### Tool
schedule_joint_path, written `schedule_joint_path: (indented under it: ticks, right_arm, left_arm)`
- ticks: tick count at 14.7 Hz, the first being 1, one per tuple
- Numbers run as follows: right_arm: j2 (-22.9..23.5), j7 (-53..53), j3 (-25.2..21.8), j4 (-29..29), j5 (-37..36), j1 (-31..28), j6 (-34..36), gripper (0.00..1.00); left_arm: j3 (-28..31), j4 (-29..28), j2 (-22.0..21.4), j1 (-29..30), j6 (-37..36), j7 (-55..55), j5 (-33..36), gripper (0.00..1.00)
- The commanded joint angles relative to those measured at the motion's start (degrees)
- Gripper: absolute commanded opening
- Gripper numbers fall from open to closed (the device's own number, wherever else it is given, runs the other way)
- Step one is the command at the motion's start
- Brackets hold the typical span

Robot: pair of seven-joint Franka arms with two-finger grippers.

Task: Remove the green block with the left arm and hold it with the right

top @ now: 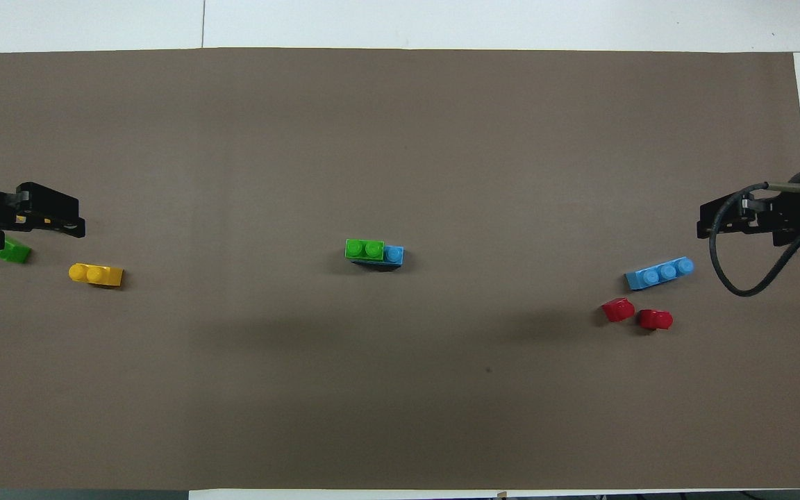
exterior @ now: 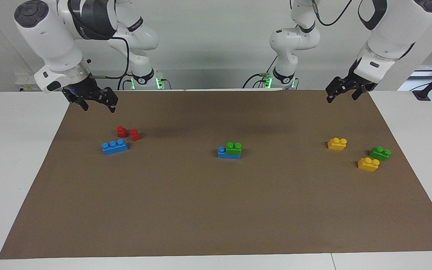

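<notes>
— Nearest your facing camera lies the brown paper mat [exterior: 216, 210] on the white table [exterior: 9, 168]. What stands at its middle?

— You have the small bright green plastic two-stud block [exterior: 234, 148] pressed onto a longer blue plastic brick [exterior: 228, 153], which leaves one blue stud bare. Toward the right arm's end you see a second blue three-stud brick [exterior: 114, 146] with two small red one-stud bricks [exterior: 128, 133] just beside it, nearer the robots. Toward the left arm's end sit two yellow two-stud bricks [exterior: 352, 154] and a darker green two-stud brick [exterior: 380, 153].

— And your grippers?

— You'll find the right gripper [exterior: 95, 102] raised over the mat's edge near the red bricks, fingers apart and holding nothing. The left gripper [exterior: 342, 92] hangs over the mat's edge at its own end, fingers apart and likewise holding nothing.

— From overhead?

— You see the green block [top: 364, 249] stacked mid-mat. The left gripper [top: 60, 221] partly covers the darker green brick [top: 12, 251]; only one yellow brick [top: 96, 275] shows. The right gripper [top: 709, 223] sits to the right of the lone blue brick [top: 660, 272].
</notes>
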State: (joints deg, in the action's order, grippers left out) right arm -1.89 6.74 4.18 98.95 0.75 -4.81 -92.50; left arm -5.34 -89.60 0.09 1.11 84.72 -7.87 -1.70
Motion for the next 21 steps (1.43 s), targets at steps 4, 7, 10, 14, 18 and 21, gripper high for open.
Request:
schedule_joint_path:
  ticks: [4,7,10,14,18,21]
  right_arm:
    - [0.0,-0.9,0.6,0.1,-0.9,-0.8,-0.2,1.0]
    - [0.0,-0.9,0.6,0.2,-0.9,-0.7,-0.2,1.0]
    - [0.0,-0.7,0.6,0.3,-0.9,-0.7,-0.3,1.0]
    - [0.0,6.2,0.7,0.7,-0.8,-0.1,-1.8,1.0]
    - [-0.1,32.6,0.9,2.8,2.0,2.5,-5.0,1.0]
    - [1.5,52.6,0.9,4.0,5.7,5.7,-10.6,1.0]
  left_arm:
    - [0.2,0.0,-0.4,-0.1,0.5,-0.3,-0.6,1.0]
    - [0.2,0.0,-0.4,-0.1,0.5,-0.3,-0.6,1.0]
    - [0.2,-0.2,-0.4,-0.1,0.5,-0.4,-0.6,1.0]
    - [0.0,-1.2,-0.9,-0.3,0.7,-0.9,-0.6,1.0]
    - [0.0,-3.0,-1.9,-2.1,1.4,-2.8,-0.7,1.0]
    - [0.0,-6.1,-3.4,-4.8,3.8,-10.9,-0.7,1.0]
